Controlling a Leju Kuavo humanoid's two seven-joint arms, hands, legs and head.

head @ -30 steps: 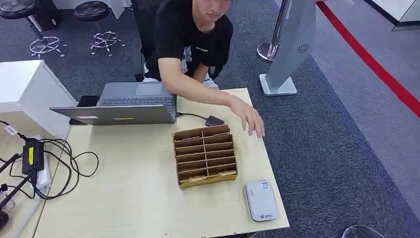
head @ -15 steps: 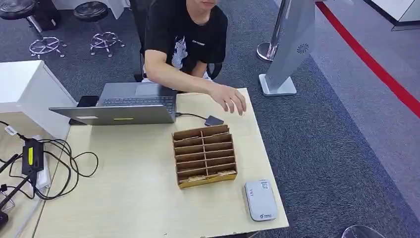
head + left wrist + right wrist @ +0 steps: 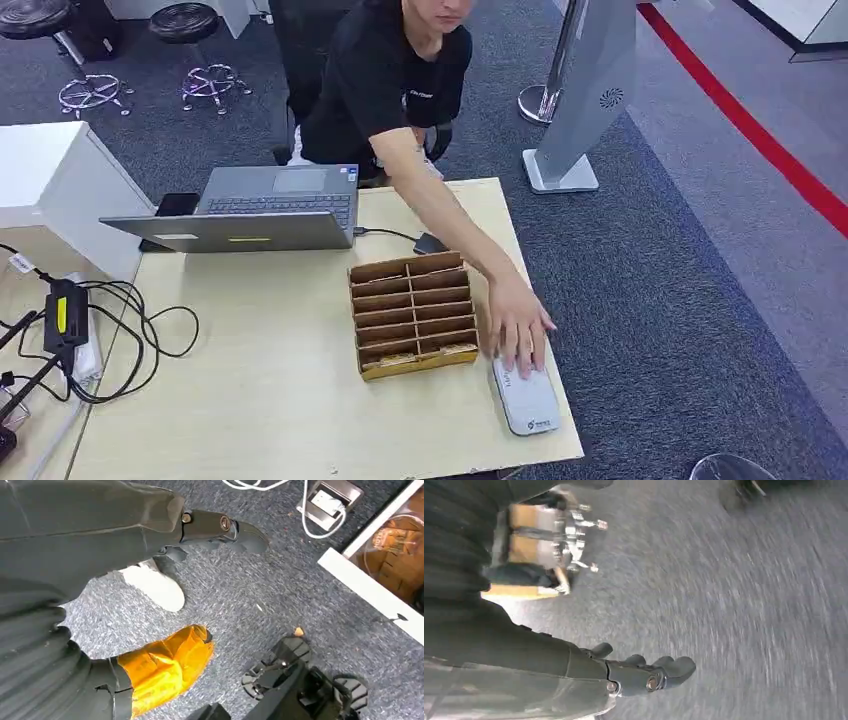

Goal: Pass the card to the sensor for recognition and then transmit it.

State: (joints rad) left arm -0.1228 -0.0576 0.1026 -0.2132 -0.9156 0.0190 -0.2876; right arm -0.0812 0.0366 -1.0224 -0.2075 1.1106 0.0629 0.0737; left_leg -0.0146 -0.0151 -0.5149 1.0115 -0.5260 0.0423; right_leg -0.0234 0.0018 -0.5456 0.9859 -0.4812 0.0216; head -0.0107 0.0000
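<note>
A brown cardboard organizer (image 3: 413,314) with rows of slots stands mid-table; tan cards (image 3: 418,353) lie in its nearest slots. To its right, near the table's front corner, lies the white card sensor (image 3: 529,403). A person in a black shirt reaches across the table, and that person's hand (image 3: 519,325) rests on the sensor's far end. My left hand (image 3: 215,527) hangs over the grey carpet with fingers straight, holding nothing. My right hand (image 3: 644,672) also hangs over carpet, fingers extended and empty.
An open laptop (image 3: 270,200) sits at the table's (image 3: 270,400) far side, with a small dark device (image 3: 432,243) wired to it. A white box (image 3: 50,190) and a tangle of cables with a power brick (image 3: 65,315) lie left. A grey stand base (image 3: 560,170) is on the carpet beyond.
The person's hand drew back toward the laptop, then reached forward past the organizer and came down on the white sensor. My own left hand has shifted a little and turned; my right has barely moved.
</note>
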